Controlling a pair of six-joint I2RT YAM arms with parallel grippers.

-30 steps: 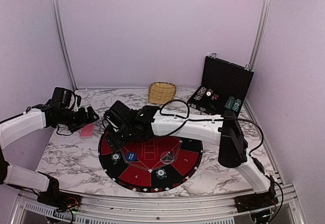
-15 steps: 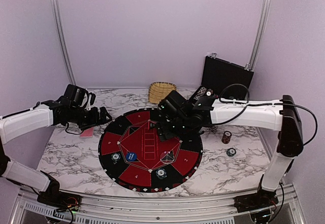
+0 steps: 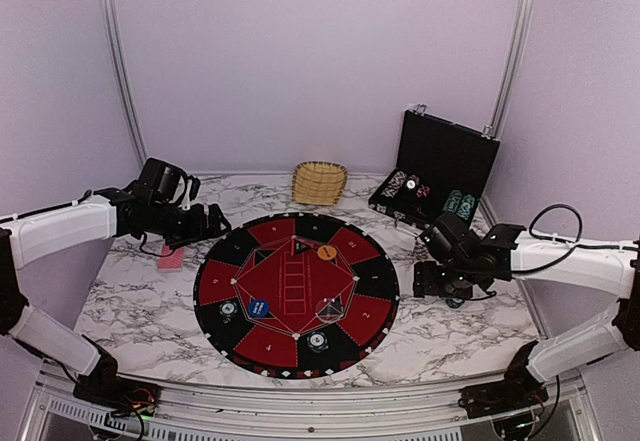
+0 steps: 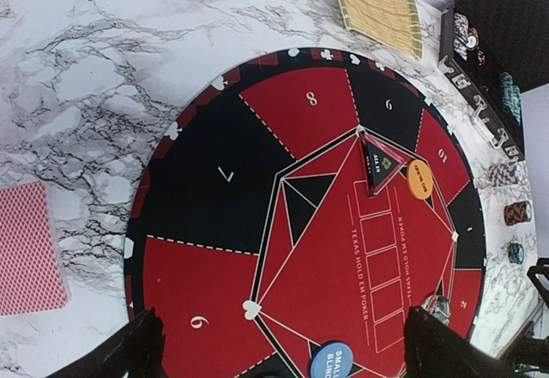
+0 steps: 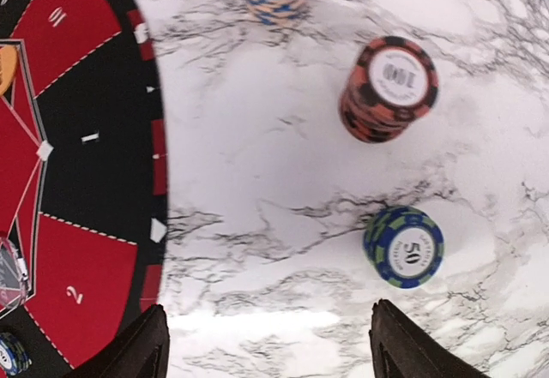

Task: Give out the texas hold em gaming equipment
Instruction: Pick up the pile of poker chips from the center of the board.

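The big numbered mat (image 3: 285,286) fills the middle of the marble table (image 3: 140,306), and its edge is the first hazard: both arms work just beside it, and a finger carried too low could catch the rim and drag the mat along with the discs and chips set on it. The open black case (image 3: 448,156) stands at the far right with more chips in its tray. The right gripper (image 5: 270,344) hangs over the marble between mat and case, jaws spread wide, holding nothing. Ahead of it stand a dark red chip stack (image 5: 390,87) and a blue-green stack marked 50 (image 5: 403,247), apart from each other. Both are loose piles, so an off-centre close would likely topple or shear one. The left gripper (image 4: 283,348) is equally wide and empty over the mat. The red-backed card (image 4: 30,249) lies flat on the marble just off the mat, hard to get under, and may only slide. The orange button (image 4: 419,179) and blue button (image 4: 333,361) rest on the mat, easily swept aside
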